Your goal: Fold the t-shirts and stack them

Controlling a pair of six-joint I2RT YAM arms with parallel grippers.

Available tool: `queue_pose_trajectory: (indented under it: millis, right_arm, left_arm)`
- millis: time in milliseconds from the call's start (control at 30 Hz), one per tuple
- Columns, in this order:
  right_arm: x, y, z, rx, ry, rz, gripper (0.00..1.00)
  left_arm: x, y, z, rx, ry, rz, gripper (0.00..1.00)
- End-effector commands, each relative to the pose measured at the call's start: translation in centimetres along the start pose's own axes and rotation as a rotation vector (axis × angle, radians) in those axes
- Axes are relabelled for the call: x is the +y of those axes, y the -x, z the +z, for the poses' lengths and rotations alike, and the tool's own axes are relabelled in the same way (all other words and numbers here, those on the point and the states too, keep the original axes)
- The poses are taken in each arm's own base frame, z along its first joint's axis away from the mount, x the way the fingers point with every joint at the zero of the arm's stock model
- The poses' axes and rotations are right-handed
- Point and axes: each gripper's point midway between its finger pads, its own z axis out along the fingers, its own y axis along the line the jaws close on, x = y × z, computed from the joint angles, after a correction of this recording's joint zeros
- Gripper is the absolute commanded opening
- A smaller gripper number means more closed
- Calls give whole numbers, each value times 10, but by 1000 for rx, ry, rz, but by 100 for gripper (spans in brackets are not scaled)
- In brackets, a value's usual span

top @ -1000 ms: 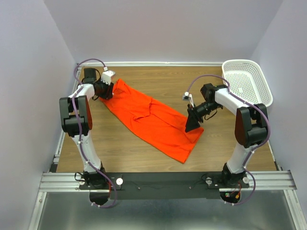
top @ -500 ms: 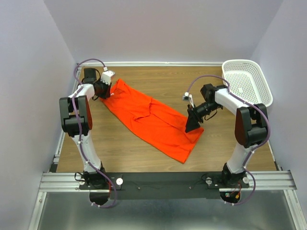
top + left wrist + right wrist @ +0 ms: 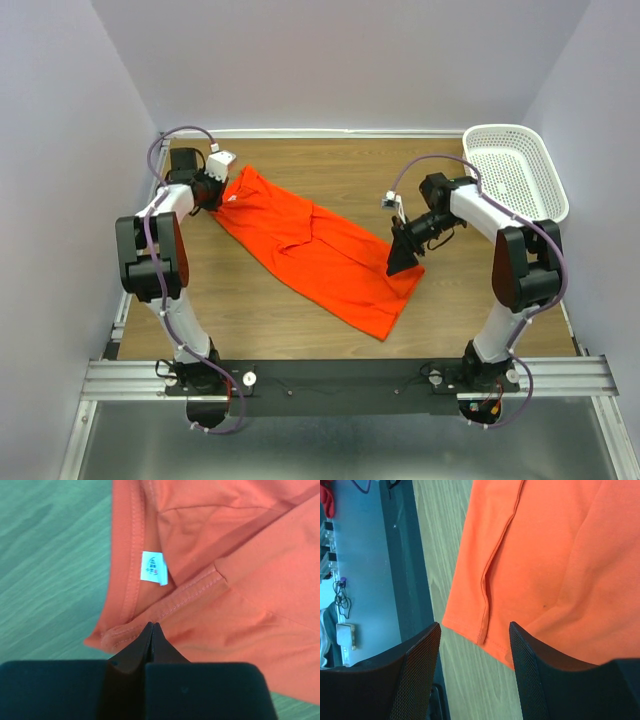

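One orange-red t-shirt [image 3: 315,250] lies spread diagonally across the wooden table, collar end at the far left. My left gripper [image 3: 207,190] is at that collar. In the left wrist view its jaws [image 3: 151,626] are closed tip to tip on the bunched collar seam, just below the white neck label [image 3: 153,568]. My right gripper [image 3: 403,260] is open over the shirt's right edge. In the right wrist view its mesh-padded fingers [image 3: 420,670] straddle a hem corner of the t-shirt [image 3: 540,555] without touching it.
A white plastic lattice basket [image 3: 515,170] stands at the far right corner of the table [image 3: 250,310]. Purple walls close in the left, back and right sides. The metal rail with the arm bases [image 3: 340,375] runs along the near edge.
My left arm's elbow has dropped and swung outward to the left, and its wrist has shifted slightly left at the collar. The shirt and the right arm have hardly moved.
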Motion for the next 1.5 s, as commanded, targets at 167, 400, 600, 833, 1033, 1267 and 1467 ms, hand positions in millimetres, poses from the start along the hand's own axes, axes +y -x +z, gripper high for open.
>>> queue_pose_trajectory:
  millis: [167, 400, 600, 833, 1033, 1267, 1467]
  right_arm:
    - [13, 4, -4, -17, 4, -44, 65]
    - [15, 4, -5, -20, 3, -56, 65]
    - [12, -2, -4, 6, -7, -56, 65]
    - [27, -20, 13, 115, -10, -164, 65]
    - [45, -46, 51, 273, -127, -331, 66]
    - [44, -69, 82, 404, -338, -440, 70]
    - [38, -93, 100, 500, -419, -473, 73]
  left_arm:
    - [23, 7, -31, -42, 136, -32, 0]
    - [29, -16, -29, 28, 182, -96, 0]
    - [37, -34, -28, 102, 231, -146, 0]
    - [39, -37, -28, 120, 252, -164, 0]
    - [45, -34, -23, 130, 253, -172, 0]
    - [48, -31, -20, 128, 253, -166, 0]
    - [48, -32, -19, 128, 249, -163, 0]
